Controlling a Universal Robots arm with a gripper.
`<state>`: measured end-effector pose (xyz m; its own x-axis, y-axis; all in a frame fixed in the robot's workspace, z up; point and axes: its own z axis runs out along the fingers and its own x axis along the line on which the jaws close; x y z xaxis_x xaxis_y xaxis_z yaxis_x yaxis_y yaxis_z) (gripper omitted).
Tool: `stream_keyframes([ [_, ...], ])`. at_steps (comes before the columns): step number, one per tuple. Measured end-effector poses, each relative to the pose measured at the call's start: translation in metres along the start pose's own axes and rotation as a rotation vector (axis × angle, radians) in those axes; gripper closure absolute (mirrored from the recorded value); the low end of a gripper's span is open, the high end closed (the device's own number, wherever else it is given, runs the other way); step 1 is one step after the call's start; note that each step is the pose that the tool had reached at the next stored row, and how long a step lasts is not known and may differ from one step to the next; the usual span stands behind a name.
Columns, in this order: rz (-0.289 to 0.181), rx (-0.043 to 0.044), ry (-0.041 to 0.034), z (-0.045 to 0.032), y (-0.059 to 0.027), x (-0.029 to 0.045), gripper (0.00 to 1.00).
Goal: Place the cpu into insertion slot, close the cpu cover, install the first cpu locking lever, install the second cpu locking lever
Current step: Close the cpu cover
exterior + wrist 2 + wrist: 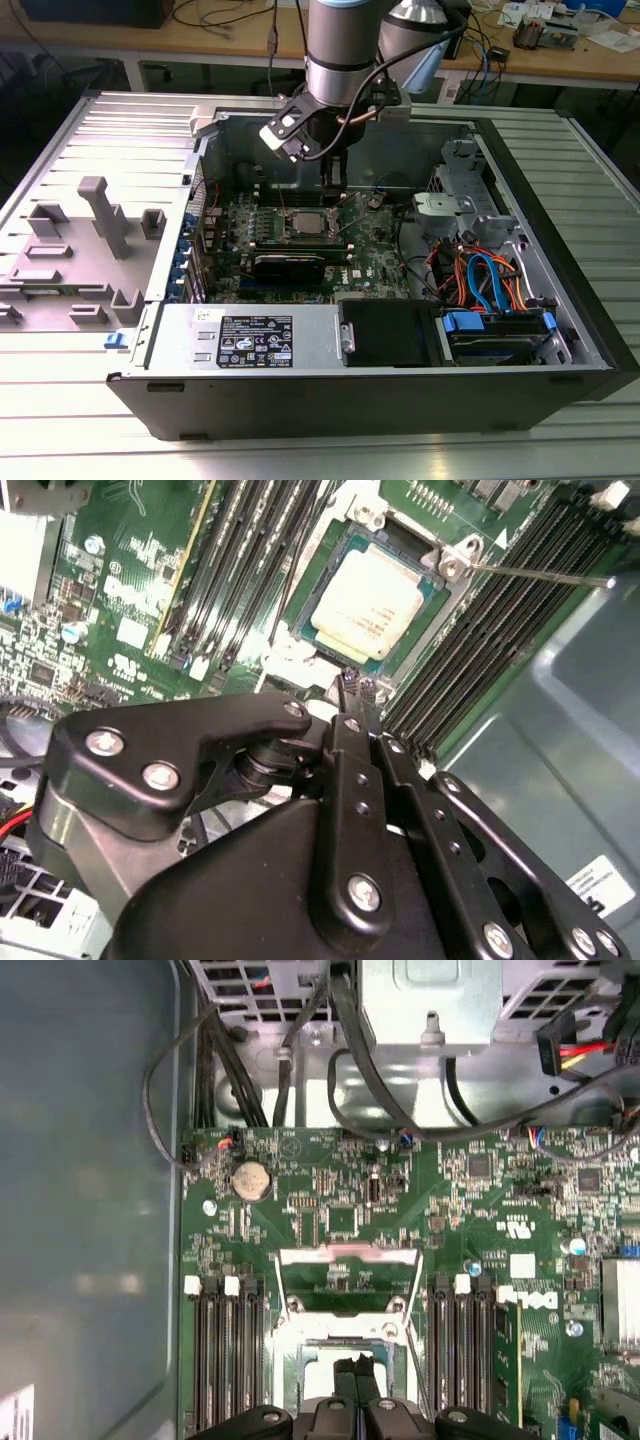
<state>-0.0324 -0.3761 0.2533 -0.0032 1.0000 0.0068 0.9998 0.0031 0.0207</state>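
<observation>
**Chip seated, cover not yet down**

At the exterior view's left, grey fixtures [100, 215] lie outside the case [400, 400], well apart from the work. The board [375, 265] fills the middle of the case. The cpu [368, 608] sits flat in the slot [405, 548] near the centre of the exterior view, its tan top bare. The cover [347, 1254] is raised off the slot in the first wrist view, and green board shows through its window. The gripper [356, 688] reaches down at the slot's edge beside the chip. Its fingers are pressed together and pinch nothing.

The step in hand looks to be closing the cover. To do it well, the tips should bear on the frame's metal and not slip through the window. They should also keep off the chip's top, so the chip is not nudged in its seat. The frame should swing down on its hinge, not be forced sideways.

A thin lever [540, 576] juts free past the slot's corner and must stay out from under the frame. Memory slots [225, 1360] stand close on both sides of the slot, so there is little side room. At the exterior view's right, orange and blue cables [480, 280] lie well apart and are not in the way.
</observation>
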Motion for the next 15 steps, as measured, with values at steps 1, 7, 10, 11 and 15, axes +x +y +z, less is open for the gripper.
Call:
stream_keyframes([
  [1, 0.0, 0.0001, 0.0, 0.0001, 0.003, 0.0, 0.89],
  [7, 0.0, 0.0003, -0.0002, -0.0098, 0.0068, 0.0001, 0.89],
  [10, 0.0, 0.0006, -0.0001, -0.0097, 0.0176, 0.0, 0.89],
  [11, 0.0, 0.0007, 0.0, -0.0096, 0.0218, 0.0, 0.89],
  [15, 0.0, 0.0007, -0.0001, -0.0138, 0.0253, 0.0001, 0.89],
])
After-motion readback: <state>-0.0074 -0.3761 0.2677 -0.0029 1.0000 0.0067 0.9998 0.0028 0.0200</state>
